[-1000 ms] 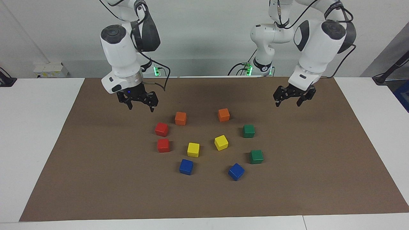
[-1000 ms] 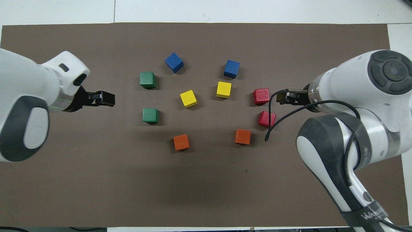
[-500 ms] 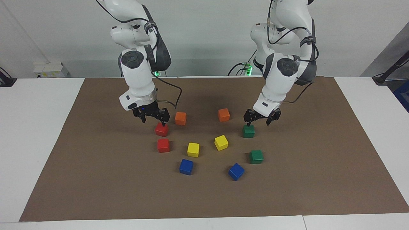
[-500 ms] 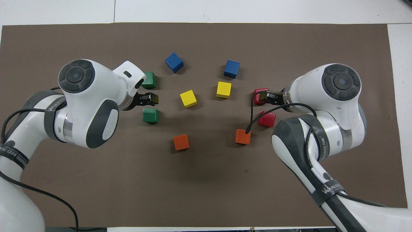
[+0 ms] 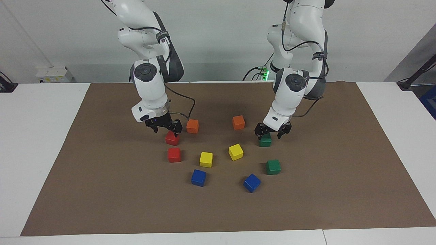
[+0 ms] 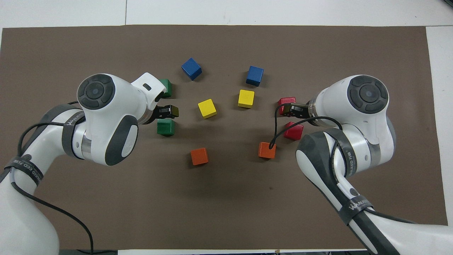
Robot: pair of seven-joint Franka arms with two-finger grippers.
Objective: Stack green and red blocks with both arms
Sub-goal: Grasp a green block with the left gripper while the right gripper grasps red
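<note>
Two red blocks lie toward the right arm's end, the nearer one [image 5: 172, 139] [image 6: 293, 130] and the farther one [image 5: 174, 154] [image 6: 285, 103]. Two green blocks lie toward the left arm's end, the nearer one [image 5: 265, 141] [image 6: 165, 127] and the farther one [image 5: 273, 166] [image 6: 166, 88]. My right gripper [image 5: 166, 132] [image 6: 287, 109] is open over the nearer red block, its fingertips still well above it. My left gripper [image 5: 270, 133] [image 6: 171, 111] is open and low over the nearer green block, its fingers still higher than the block's top.
Two orange cubes [image 5: 192, 126] [image 5: 238, 122] lie nearest the robots, close to both grippers. Two yellow cubes [image 5: 206, 159] [image 5: 235, 151] lie in the middle of the ring and two blue cubes [image 5: 198, 177] [image 5: 251, 182] farthest out. All rest on a brown mat [image 5: 102, 190].
Both arms have swung in from the mat's ends and come down: the right gripper over the nearer red block, the left gripper over the nearer green block. No block has moved.
</note>
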